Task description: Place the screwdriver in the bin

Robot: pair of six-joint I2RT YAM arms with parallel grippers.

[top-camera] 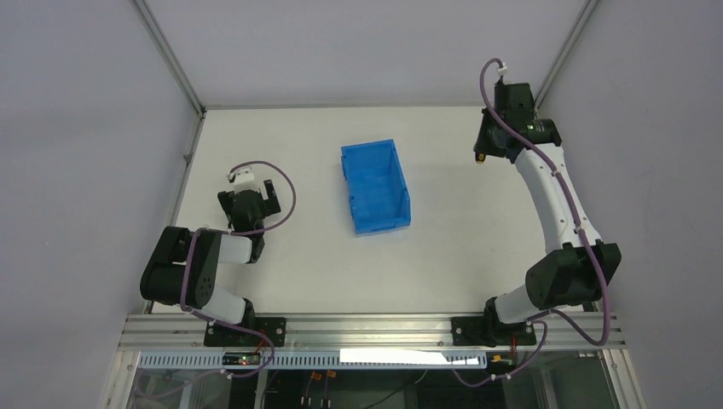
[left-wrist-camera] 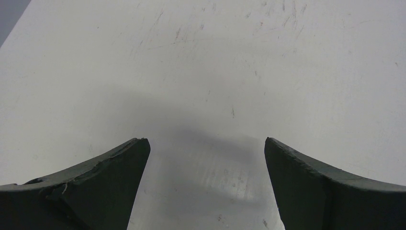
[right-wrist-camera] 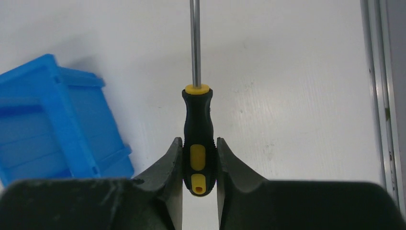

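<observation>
The right hand (right-wrist-camera: 198,142) is clenched on the screwdriver (right-wrist-camera: 197,115). Its two fingers pinch the lower part of the black and yellow handle, and the thin shaft runs straight out ahead of the hand. In the overhead view this hand sits at the far right of the worktop (top-camera: 281,145), well apart from the blue bin (top-camera: 369,150), which stands near the middle. The left hand (left-wrist-camera: 206,143) is released, its fingers spread over bare worktop at the near left.

The step in hand, as I judge it, is carrying the tool across to the bin. The hold is close to the butt of the handle, so a firm grip matters, because the long shaft could swing. The hand should lift high enough for the shaft to clear the bin's upright walls and come over the open middle. It should line the tool up with the bin's longer side, lower it, and only then let go.

The shaft's tip is cut off by the top edge of the right wrist view, so I cannot tell whether it touches the worktop. From above, the screwdriver shows only as a small orange speck under the hand. The right wrist view catches one corner of the bin; the rest is out of frame.
</observation>
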